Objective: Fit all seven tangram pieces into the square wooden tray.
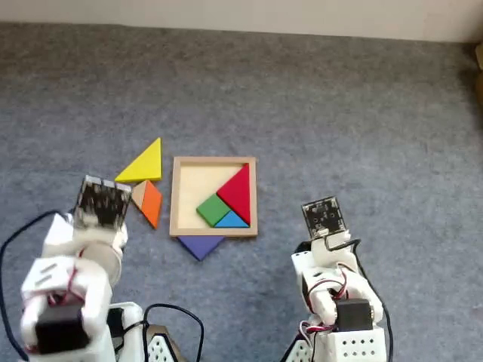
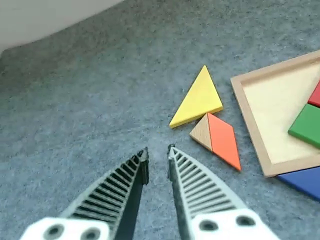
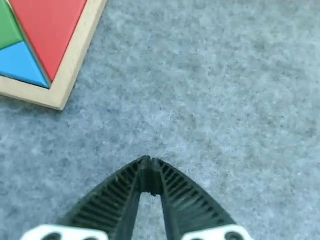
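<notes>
High view: the left arm [image 1: 72,279] is folded at the near left of the counter [image 1: 362,113]. Its wrist board reaches out over the grey felt, just beside the orange parallelogram [image 1: 153,204], and hides whatever lies under it. The right arm [image 1: 336,290] is tucked low at the near right, well apart from the square wooden tray [image 1: 214,161]. In the tray, a red triangle [image 1: 240,188], a green square [image 1: 213,209] and a blue triangle [image 1: 233,221] sit packed together against two rims, and the rest is bare pale wood. Outside it lie a yellow triangle [image 1: 146,166], a bare-wood triangle [image 1: 139,194] touching the orange piece, and a purple triangle [image 1: 201,244] just beside the near rim.

Left wrist view: the left gripper [image 2: 157,150] is over the felt, short of the yellow triangle [image 2: 199,98]. Its ribbed black fingers [image 2: 125,185] are slightly parted and hold nothing. The tray [image 2: 250,120] is cut off at the edge.

Right wrist view: the right gripper [image 3: 150,162] has its fingers [image 3: 185,195] pressed tip to tip, empty, over fuzzy felt. One tray corner [image 3: 75,65] shows, cropped.
</notes>
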